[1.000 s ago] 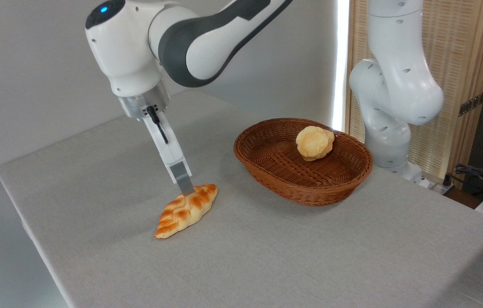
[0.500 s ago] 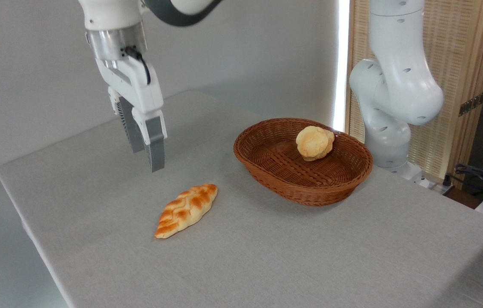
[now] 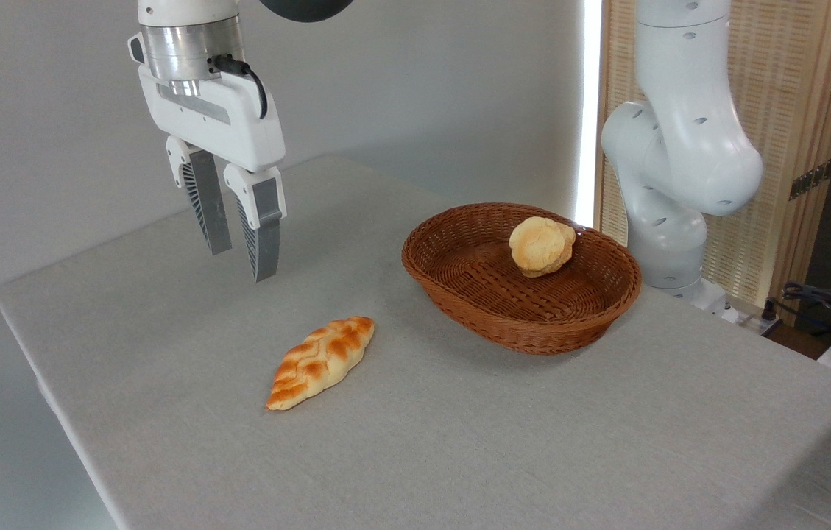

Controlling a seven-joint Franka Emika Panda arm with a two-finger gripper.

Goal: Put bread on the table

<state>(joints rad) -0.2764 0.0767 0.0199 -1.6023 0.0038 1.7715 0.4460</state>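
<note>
From the fixed camera, the only view I have, I see the gripper (image 3: 241,263) hanging in the upper left of the frame, well above the cloth and holding nothing. Its 2 grey ribbed fingers (image 3: 265,232) point down with a clear gap between them, so I read the tool as released, jaws apart and empty.

The bread (image 3: 320,361) lies flat on the table (image 3: 459,442), left of centre and lower in the frame than the gripper, well apart from the fingertips. It is a long braided loaf, golden-orange with paler creases, its 2 pointed ends running from lower left to upper right. Nothing touches it but the light-grey woven cloth under it.

To the right of the loaf, near but not touching it, stands a brown oval wicker basket (image 3: 518,324). Inside it, toward its far right side, sits 1 round pale-yellow bun (image 3: 541,245) with a crackled top, leaning against the basket's inner wall.

At the right of the frame the white arm base (image 3: 680,184) rises from behind the table's far edge, in front of a slatted wooden screen (image 3: 790,110). Some dark cables (image 3: 827,302) lie at the far right edge. The wall behind the gripper is plain and pale
</note>
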